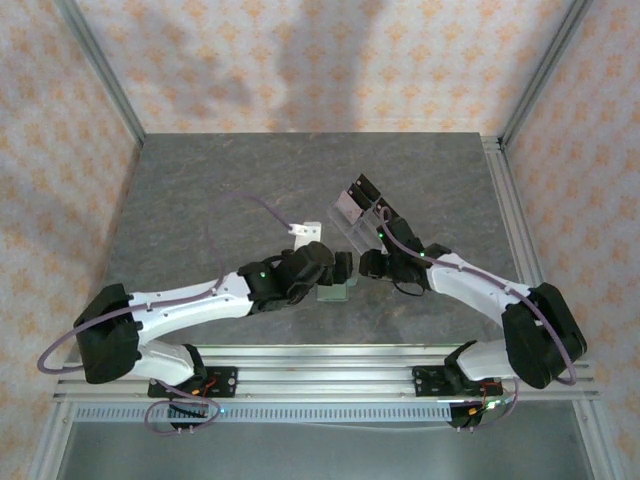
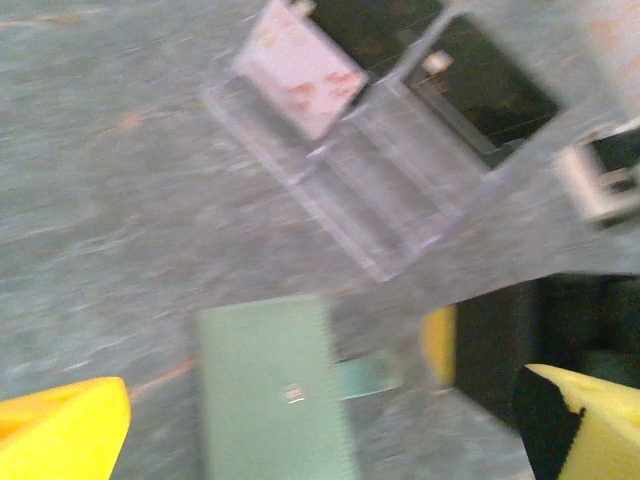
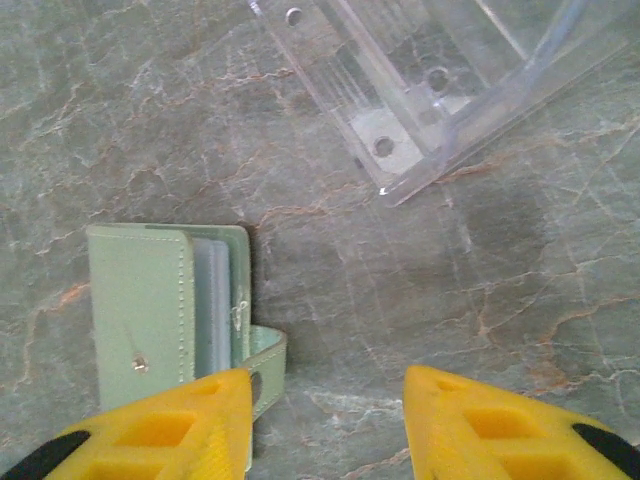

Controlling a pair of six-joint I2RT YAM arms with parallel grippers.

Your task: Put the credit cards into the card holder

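You're looking at one card holder (image 3: 140,310), one clear acrylic stand (image 3: 420,110), one pinkish credit card (image 2: 300,70) showing in it, and two arms: left end effector (image 2: 320,425), right end effector (image 3: 325,425), one tabletop (image 1: 200,200).

Overhead rear view; both close wrist views down on card holder (image 3: 140,310).

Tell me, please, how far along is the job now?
Done: unclear; a pale layer shows inside the card holder, maybe a card. In hand: nothing; left gripper and right gripper are open, empty. Left: a pinkish card leans in the clear stand.
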